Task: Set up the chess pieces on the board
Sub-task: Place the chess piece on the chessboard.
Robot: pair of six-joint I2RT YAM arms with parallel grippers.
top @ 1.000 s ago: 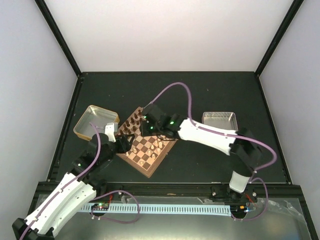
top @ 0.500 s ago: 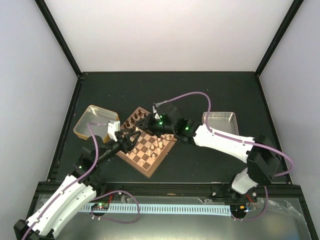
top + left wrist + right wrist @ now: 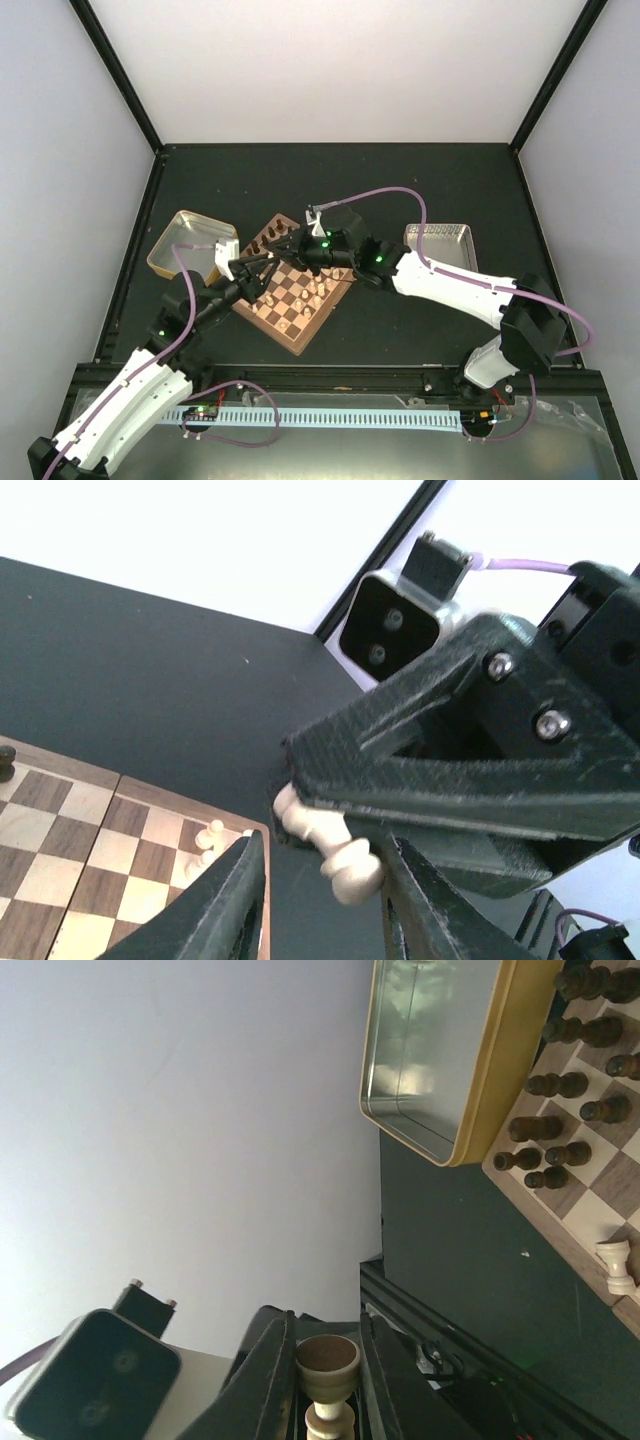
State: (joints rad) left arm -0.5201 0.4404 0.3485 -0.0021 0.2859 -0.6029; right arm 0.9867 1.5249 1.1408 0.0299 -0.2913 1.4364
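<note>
- The two pincers are meeting now. A moment ago the right pincer (image 3: 290, 250) was pointing down over the board (image 3: 299, 346). Now it is reaching sideways, and the left pincer (image 3: 258, 268) has come up to meet it.
- The right pincer is squeezing tight on a cream piece (image 3: 340, 858). It is holding one end, so the piece is lying on its side and poking out.
- The left pincer is sitting around the end that is poking out, with one of its fingers (image 3: 240, 900) on each side. It is about half open. A gap is showing on one side, so I think it is not gripping the piece yet.
- The cream piece is hanging in the air by the left edge of the board. It is not standing on any square.
- The dark pieces (image 3: 560, 1085) are standing in rows on the side of the board next to the gold tray (image 3: 497, 1060). A cream pawn (image 3: 208, 838) is standing near a corner of the board.
- I think the right pincer is passing the piece to the left one, so the left one can put it on its square.
- The left pincer needs to close all the way before the right one lets go. If not, the piece could drop and knock other pieces over.
</note>
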